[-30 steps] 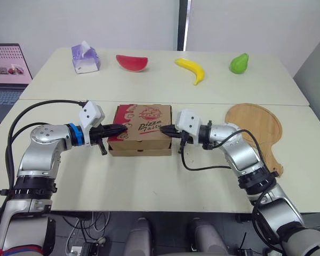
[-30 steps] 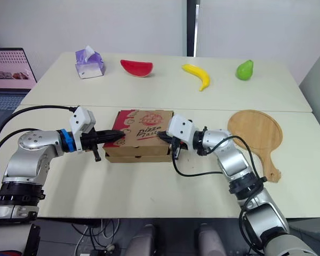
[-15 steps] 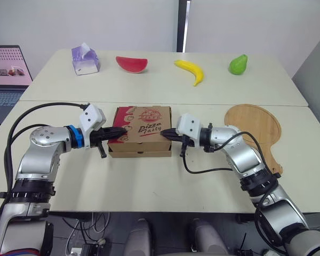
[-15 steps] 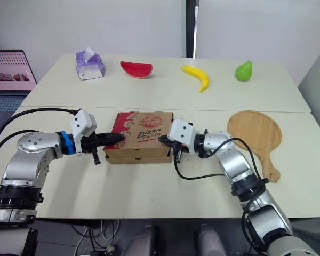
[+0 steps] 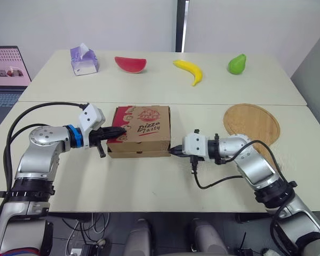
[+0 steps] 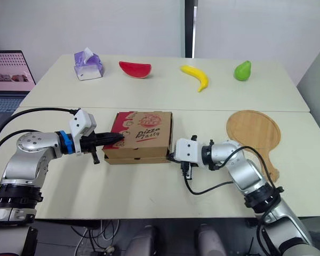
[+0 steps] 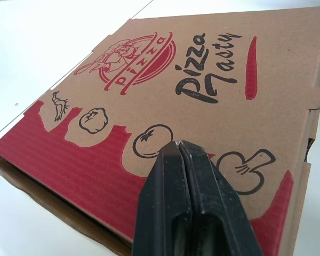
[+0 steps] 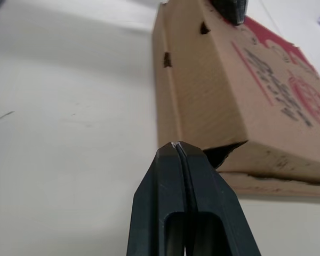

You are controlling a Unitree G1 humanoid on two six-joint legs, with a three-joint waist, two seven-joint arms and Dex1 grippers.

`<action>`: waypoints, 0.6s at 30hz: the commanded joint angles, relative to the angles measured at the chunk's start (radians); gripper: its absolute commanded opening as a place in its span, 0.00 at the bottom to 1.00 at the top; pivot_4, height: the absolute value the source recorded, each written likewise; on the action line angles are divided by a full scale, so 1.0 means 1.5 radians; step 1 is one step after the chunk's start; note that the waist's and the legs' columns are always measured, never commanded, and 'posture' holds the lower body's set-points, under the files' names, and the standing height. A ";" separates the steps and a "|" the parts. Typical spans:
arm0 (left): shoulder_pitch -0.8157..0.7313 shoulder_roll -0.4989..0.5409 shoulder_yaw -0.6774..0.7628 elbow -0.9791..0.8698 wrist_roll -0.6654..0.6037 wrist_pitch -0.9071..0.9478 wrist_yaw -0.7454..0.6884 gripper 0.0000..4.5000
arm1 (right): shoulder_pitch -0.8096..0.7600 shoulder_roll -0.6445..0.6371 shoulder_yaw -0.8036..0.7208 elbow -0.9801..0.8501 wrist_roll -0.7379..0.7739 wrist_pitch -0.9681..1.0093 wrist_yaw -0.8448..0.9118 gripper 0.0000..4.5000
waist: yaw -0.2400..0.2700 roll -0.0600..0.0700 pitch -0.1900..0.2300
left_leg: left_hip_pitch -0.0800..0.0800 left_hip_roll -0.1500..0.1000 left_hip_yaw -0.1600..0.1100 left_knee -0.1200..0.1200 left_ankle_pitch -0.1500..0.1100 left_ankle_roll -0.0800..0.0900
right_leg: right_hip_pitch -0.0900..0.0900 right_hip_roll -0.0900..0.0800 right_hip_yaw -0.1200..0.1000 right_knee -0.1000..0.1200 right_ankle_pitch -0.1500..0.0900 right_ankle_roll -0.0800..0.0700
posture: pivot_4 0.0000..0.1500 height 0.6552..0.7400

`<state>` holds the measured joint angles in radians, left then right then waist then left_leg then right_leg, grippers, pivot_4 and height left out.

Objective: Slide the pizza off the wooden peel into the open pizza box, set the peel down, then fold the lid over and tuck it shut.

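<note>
Brown cardboard pizza box (image 5: 140, 140), red print, is placed mid-table with lid (image 5: 144, 121) folded down. Left gripper (image 5: 122, 129), fingers pressed together, is laid on the lid's left edge, presumably pinning it. Right gripper (image 5: 175, 151), likewise closed, is aimed at the gaping near-right corner for tucking. Round wooden peel (image 5: 252, 121) is set aside, right.

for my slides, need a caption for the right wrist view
Shut right gripper pointing at the pizza box corner, a dark gap under the lid.

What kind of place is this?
Probably an office or lab: cream tables pushed together, an open laptop at the left, a yellow banana and green pear set out like props.
</note>
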<state>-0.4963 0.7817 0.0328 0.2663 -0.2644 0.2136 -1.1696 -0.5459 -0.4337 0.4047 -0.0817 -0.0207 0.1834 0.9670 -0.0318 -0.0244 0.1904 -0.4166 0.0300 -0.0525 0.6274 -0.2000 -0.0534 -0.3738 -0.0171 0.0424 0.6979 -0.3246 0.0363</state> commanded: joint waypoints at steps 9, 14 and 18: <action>-0.013 0.003 -0.025 0.027 0.018 -0.001 -0.009 0.00 | -0.014 0.000 -0.022 -0.001 -0.025 -0.017 -0.043 0.01 | 0.000 0.000 0.000 | 0.000 0.000 0.000 0.000 0.000 0.000 | 0.000 0.000 0.000 0.000 0.000 0.000 | 1.00 1.00; -0.013 0.003 -0.028 0.026 0.017 0.000 -0.009 0.00 | -0.011 -0.002 -0.023 -0.009 -0.007 -0.015 -0.028 0.01 | 0.000 0.000 0.000 | 0.000 0.000 0.000 0.000 0.000 0.000 | 0.000 0.000 0.000 0.000 0.000 0.000 | 1.00 1.00; -0.013 0.003 -0.032 0.029 0.021 -0.006 -0.009 0.00 | -0.008 -0.014 -0.031 -0.021 0.010 -0.012 -0.012 0.01 | 0.000 0.000 0.000 | 0.000 0.000 0.000 0.000 0.000 0.000 | 0.000 0.000 0.000 0.000 0.000 0.000 | 1.00 1.00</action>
<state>-0.5235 0.7818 0.0102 0.2907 -0.2631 0.2063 -1.1720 -0.5577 -0.4445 0.3983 -0.0750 -0.0258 0.1692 0.9421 -0.0319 -0.0244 0.1904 -0.4166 0.0300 -0.0527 0.6275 -0.2000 -0.0534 -0.3736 -0.0171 0.0422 0.6979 -0.3246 0.0363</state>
